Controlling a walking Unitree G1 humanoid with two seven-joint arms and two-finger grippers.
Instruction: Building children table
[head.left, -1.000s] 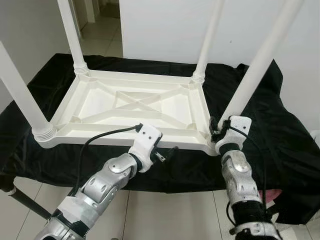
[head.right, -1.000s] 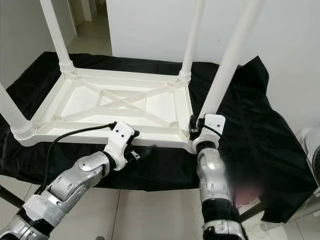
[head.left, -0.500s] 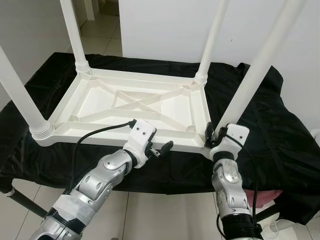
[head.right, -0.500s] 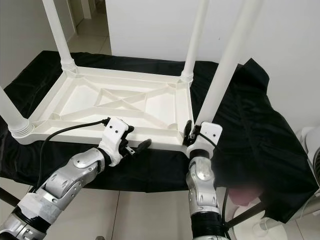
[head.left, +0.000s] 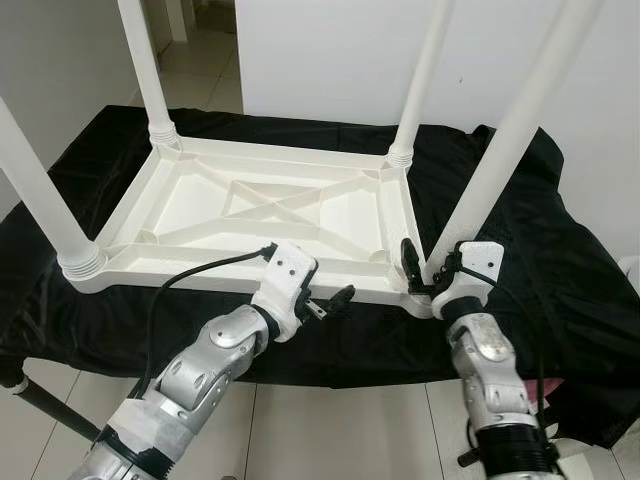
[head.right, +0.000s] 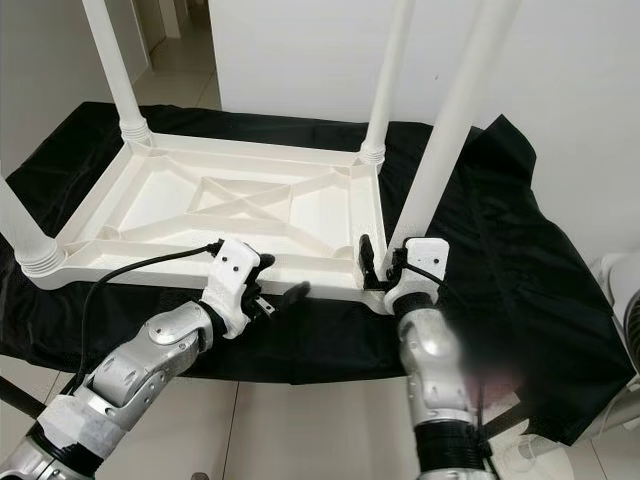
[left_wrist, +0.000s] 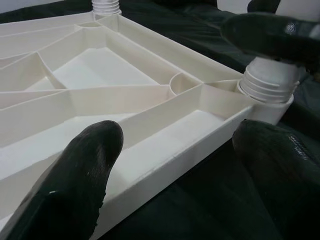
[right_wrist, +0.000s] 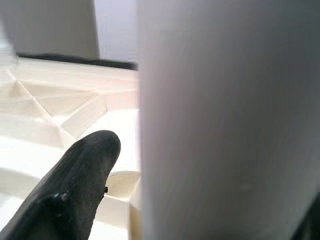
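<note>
The right tool (head.left: 420, 268), fingers wide, has risen around the 4 o'clock leg (head.left: 500, 150); left tool (head.left: 335, 300) waits open.

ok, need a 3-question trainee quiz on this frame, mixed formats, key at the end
1. True or false: the white table lies upside down on the black cloth, legs pointing up.
2. Which leg is the right hand at? A) near right leg B) far left leg C) far right leg
3. Fill in: the left hand sits at the table's near ____, fingers open.

Key
1. True
2. A, the near right leg, fingers open around its base.
3. edge
</note>
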